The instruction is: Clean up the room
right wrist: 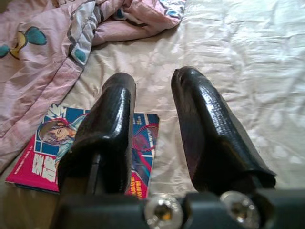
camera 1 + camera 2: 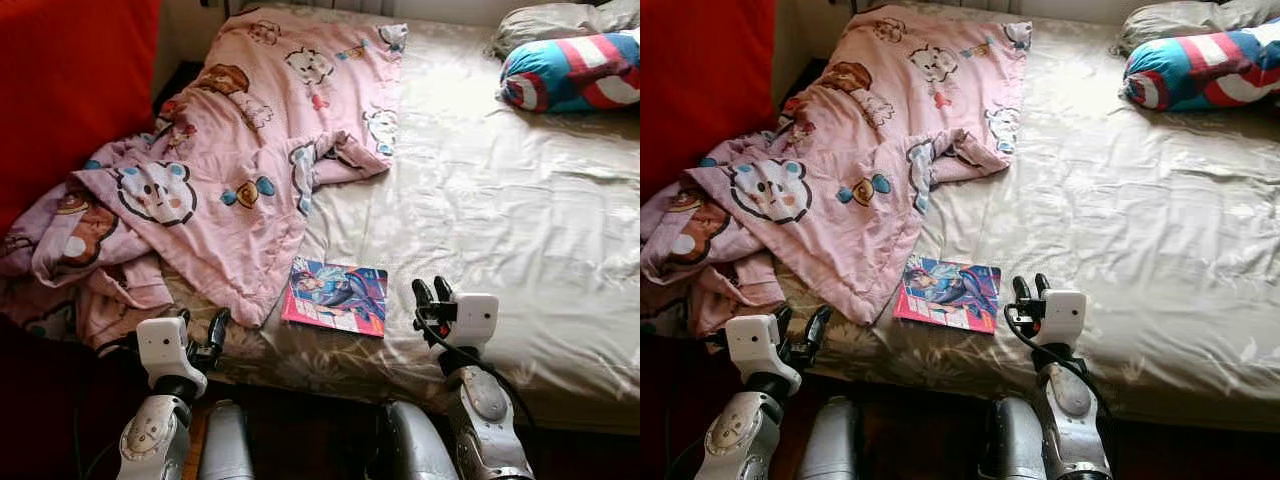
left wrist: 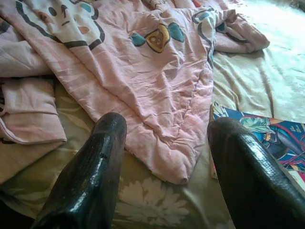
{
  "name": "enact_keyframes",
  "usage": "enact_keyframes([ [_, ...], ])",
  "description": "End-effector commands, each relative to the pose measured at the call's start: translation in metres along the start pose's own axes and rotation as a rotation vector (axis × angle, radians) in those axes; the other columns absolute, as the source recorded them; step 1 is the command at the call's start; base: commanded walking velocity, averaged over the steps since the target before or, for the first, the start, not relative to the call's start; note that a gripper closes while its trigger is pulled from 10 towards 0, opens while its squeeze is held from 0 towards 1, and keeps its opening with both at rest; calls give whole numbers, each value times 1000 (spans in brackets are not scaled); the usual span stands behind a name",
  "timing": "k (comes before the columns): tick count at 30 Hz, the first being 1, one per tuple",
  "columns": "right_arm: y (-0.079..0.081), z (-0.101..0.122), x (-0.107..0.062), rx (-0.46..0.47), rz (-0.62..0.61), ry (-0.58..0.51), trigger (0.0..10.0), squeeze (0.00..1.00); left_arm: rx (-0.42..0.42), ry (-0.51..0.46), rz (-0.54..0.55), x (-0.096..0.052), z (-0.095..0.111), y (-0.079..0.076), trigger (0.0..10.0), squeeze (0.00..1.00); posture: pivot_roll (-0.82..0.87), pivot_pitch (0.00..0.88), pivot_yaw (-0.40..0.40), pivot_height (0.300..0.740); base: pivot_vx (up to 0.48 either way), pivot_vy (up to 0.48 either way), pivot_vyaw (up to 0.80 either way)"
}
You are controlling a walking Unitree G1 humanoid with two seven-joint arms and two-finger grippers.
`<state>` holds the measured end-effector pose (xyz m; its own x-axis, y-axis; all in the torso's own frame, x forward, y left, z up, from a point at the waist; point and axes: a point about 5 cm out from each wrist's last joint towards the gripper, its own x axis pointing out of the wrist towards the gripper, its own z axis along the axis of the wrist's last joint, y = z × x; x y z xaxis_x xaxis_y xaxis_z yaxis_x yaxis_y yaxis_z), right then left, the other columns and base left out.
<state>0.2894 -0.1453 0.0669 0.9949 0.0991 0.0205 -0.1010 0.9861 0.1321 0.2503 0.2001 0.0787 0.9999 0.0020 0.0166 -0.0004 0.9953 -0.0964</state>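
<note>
The tidying looks barely begun: a comic book (image 2: 336, 296) lies flat on the bed (image 2: 520, 230) near its front edge, just beside the rumpled pink blanket (image 2: 230, 170). Both the right end effector (image 2: 432, 294) and left end effector (image 2: 200, 335) hover empty, fingers parted, low at the bed's edge; the right probably needs to reach toward the book

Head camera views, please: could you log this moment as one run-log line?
left gripper: open, at bed edge by pink blanket | right gripper: open, empty, beside comic book | nothing grasped
</note>
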Motion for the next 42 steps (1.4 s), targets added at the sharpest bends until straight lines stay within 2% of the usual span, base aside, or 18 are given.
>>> enact_keyframes([
  [1, -3, -8, -5, 6, -14, 35, 10000, 0, 11, 16, -8, -3, -1, -1, 10000, 0, 66, 221, -60, 605, 0, 0, 0],
  [5, -2, -13, -5, -6, -8, 77, 10000, 0, 13, 19, -10, -4, -2, -1, 10000, 0, 69, 222, -60, 595, 0, 0, 0],
  [8, -2, -12, -6, -2, -5, 59, 10000, 0, 16, 22, -12, -4, -2, -2, 10000, 0, 69, 223, -59, 580, 0, 0, 0],
  [32, 1, -16, -9, 15, 9, 71, 10000, 0, 7, 47, -10, -5, -6, -3, 10000, 0, 70, 229, -56, 580, 0, 0, 0],
  [42, -1, -20, -10, 12, 5, 87, 10000, 0, 12, 54, -12, -5, -6, -4, 10000, 0, 72, 230, -56, 580, 0, 327, 0],
])
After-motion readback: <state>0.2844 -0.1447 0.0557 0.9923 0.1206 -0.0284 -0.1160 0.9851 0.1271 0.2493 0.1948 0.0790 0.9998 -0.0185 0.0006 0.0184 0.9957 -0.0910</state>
